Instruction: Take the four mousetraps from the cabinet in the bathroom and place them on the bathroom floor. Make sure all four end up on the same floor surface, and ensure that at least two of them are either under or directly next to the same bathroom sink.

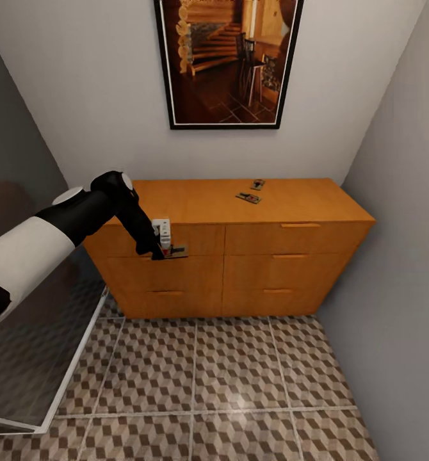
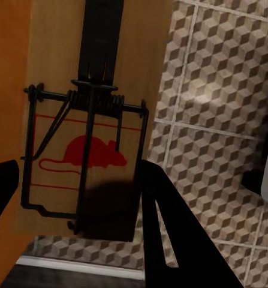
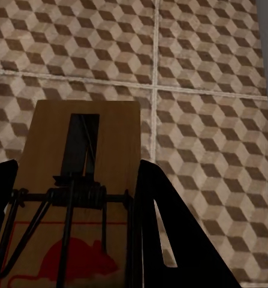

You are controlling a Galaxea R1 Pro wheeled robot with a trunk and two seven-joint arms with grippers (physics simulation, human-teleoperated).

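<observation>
We record the left gripper (image 2: 74, 198) clamped on a mousetrap (image 2: 80, 138) before the cabinet (image 1: 253, 256), and the right gripper (image 3: 71, 198) likewise gripping a second mousetrap (image 3: 86, 180) above the bathroom floor (image 3: 199, 90).

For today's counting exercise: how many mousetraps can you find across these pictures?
4: two on the cabinet top, one in the left gripper, one in the right gripper. None seem hidden.

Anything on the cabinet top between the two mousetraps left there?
Head view: nothing. Bare orange wood separates the nearer mousetrap from the farther mousetrap on the cabinet.
</observation>
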